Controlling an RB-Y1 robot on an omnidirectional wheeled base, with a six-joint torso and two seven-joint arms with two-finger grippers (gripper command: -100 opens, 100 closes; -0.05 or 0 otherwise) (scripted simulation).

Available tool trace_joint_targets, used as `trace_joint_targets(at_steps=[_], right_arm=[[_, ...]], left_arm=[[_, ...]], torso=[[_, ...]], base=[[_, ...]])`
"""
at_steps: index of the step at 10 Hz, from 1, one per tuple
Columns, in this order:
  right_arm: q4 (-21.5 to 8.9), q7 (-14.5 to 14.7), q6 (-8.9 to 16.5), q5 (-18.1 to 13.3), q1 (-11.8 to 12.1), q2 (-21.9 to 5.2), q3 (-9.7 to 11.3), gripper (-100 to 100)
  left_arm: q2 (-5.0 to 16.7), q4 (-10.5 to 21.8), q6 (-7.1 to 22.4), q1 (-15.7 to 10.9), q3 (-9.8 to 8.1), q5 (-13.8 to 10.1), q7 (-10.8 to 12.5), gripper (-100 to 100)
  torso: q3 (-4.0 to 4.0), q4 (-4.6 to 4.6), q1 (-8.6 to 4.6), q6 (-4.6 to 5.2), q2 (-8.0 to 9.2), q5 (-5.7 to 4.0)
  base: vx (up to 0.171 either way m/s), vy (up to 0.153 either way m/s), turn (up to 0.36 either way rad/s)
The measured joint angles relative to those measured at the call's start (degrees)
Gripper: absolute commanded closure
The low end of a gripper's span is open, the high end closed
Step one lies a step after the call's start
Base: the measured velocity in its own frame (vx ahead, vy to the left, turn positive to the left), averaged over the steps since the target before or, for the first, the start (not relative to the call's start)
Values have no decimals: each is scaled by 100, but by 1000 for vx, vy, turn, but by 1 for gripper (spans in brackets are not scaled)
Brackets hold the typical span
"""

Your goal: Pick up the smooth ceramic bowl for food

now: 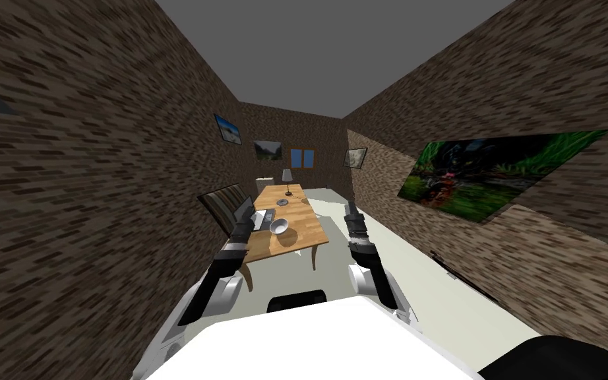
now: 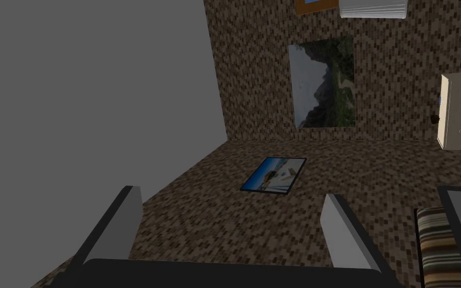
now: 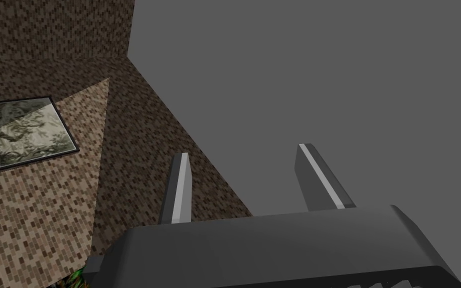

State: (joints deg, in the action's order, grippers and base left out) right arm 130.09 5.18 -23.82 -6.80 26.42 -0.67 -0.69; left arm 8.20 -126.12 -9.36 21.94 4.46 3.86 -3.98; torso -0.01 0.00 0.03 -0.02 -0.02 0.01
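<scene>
Head view shows the left gripper [image 1: 243, 223] at the near left side of the table [image 1: 306, 227], its fingers apart and holding nothing. The white bowl [image 1: 279, 226] stands on the table just beside it, toward the robot's right. The right gripper [image 1: 351, 212], also spread and empty, hangs off the table's right edge, farther from the bowl, so I judge the left arm is nearer.
</scene>
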Motion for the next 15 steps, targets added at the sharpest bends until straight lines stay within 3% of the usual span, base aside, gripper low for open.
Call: trace_joint_targets(at_steps=[2, 15], right_arm=[[0, 0, 0, 0, -1, 0, 0, 0], [0, 0, 0, 0, 0, 0, 0, 0]], left_arm=[[44, 234, 321, -269, 18, -44, 117, -100], [28, 1292, 2032, -1274, 228, -233, 658, -100]], torso=[[-1, -1, 1, 3, -2, 0], [-1, -1, -5, -2, -2, -1]], base=[[1, 13, -136], [2, 0, -58]])
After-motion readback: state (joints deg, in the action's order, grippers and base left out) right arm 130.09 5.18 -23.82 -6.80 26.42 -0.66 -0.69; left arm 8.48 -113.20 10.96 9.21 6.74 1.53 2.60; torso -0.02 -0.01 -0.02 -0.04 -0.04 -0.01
